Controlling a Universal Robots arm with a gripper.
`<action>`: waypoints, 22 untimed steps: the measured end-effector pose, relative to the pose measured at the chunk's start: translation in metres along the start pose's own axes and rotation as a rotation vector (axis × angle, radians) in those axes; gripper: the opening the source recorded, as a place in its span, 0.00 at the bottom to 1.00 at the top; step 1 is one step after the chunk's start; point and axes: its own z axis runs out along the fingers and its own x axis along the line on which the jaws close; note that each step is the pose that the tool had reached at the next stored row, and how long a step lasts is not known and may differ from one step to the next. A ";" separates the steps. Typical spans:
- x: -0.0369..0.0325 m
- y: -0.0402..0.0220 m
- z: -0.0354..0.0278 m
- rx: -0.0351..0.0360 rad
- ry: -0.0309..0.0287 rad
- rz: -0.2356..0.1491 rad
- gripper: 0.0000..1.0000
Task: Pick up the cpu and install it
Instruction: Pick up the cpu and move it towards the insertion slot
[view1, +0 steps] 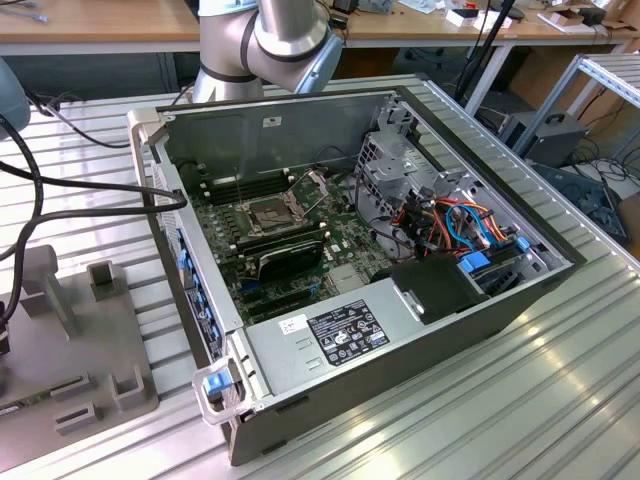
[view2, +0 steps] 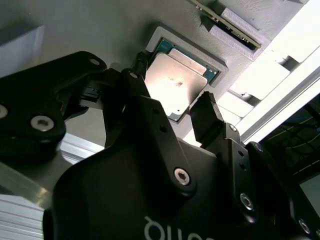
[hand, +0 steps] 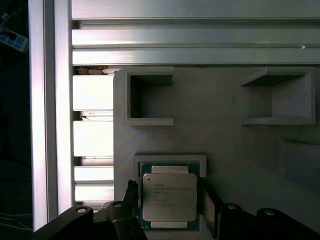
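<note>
Between the parted fingers (hand: 209, 212) of the gripper (hand: 170, 202) lies the cpu (hand: 169, 197), a dull silver-grey square lid on a green board. It sits in a recess of the grey holder plate (hand: 225, 145), with open-sided pockets (hand: 150, 97) nearby, on the ribbed aluminium bench (hand: 190, 37).

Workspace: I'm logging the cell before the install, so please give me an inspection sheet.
Surface: ribbed metal table, with a grey fixture on it.
Job's things: cpu flat in a fixture recess; socket in the open case.
Clutter: a memory module in a fixture slot; odds and ends on the benches behind.
Gripper: open, straddling the cpu.
Cables: black cables at the exterior view's left; coloured cables inside the case.
Surroundings: wooden benches behind.
</note>
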 end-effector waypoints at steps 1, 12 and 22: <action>0.0000 0.0000 0.0000 0.0000 0.0000 0.000 0.62; -0.0002 0.0000 0.0000 -0.0001 0.0000 0.000 0.54; -0.0003 0.0001 -0.0048 0.0000 0.0000 0.000 0.54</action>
